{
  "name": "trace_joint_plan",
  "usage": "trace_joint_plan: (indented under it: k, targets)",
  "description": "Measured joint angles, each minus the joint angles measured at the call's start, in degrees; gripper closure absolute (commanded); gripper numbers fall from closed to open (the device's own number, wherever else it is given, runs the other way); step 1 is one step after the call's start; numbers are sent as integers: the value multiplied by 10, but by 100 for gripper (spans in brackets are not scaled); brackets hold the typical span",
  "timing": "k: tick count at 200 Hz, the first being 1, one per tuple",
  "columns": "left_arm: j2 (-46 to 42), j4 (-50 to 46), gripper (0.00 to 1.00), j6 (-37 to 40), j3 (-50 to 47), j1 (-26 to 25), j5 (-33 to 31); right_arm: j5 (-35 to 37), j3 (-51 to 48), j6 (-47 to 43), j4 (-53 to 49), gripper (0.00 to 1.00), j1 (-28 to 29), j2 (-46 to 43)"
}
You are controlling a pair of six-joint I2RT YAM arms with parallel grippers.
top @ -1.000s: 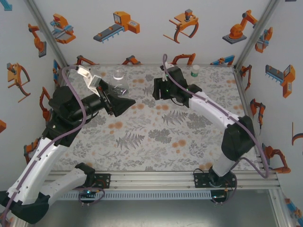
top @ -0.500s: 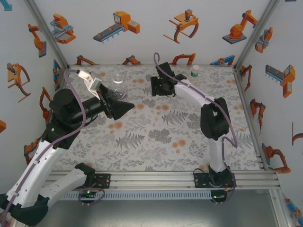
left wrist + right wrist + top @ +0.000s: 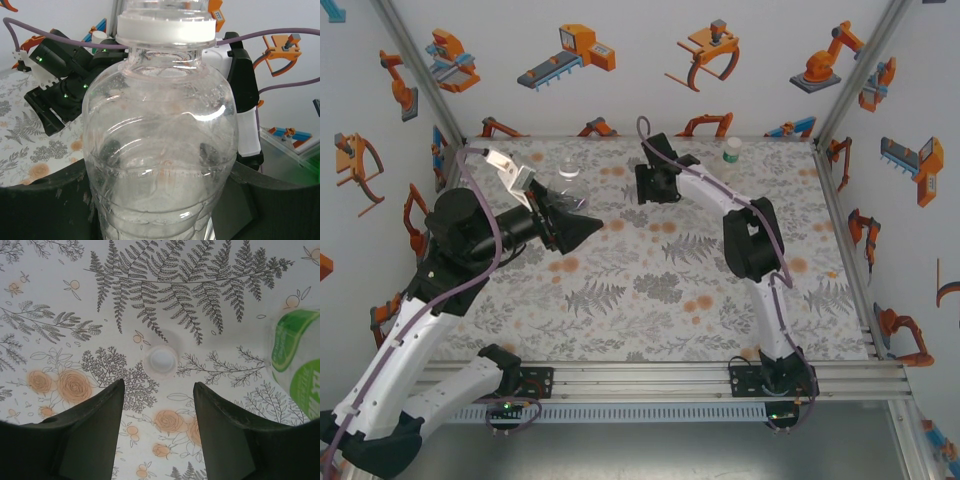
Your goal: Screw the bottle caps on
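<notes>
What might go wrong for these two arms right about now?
The white cap lies flat and tiny below the open right gripper; a slightly off pinch might flick it away. The green-labelled bottle stands nearby and may get bumped. The left gripper holds the clear bottle by its smooth body, which might slip during twisting.

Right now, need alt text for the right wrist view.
A small white cap lies flat on the fern-and-flower tabletop, centred just beyond the gap between the two open dark jaws at the bottom of the frame. Part of a green-marked bottle cuts in at the right edge.
</notes>
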Motion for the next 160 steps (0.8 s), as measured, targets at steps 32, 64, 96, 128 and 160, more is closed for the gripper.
trace_joint_plan:
  k: [32, 64, 96, 128, 160]
  targets:
    - [4, -5, 100, 0, 0, 0, -2, 0, 22, -9, -9, 48, 0, 27]
    - [3, -12, 100, 0, 0, 0, -9, 0, 54, -20, -24, 51, 0, 54]
    - [-2, -20, 100, -1, 0, 0, -15, 0, 58, -22, -30, 53, 0, 65]
    - [-7, -24, 100, -2, 0, 0, -21, -1, 58, -22, -31, 56, 0, 65]
    - [-10, -24, 100, -3, -2, 0, -29, -1, 58, -22, -31, 59, 0, 65]
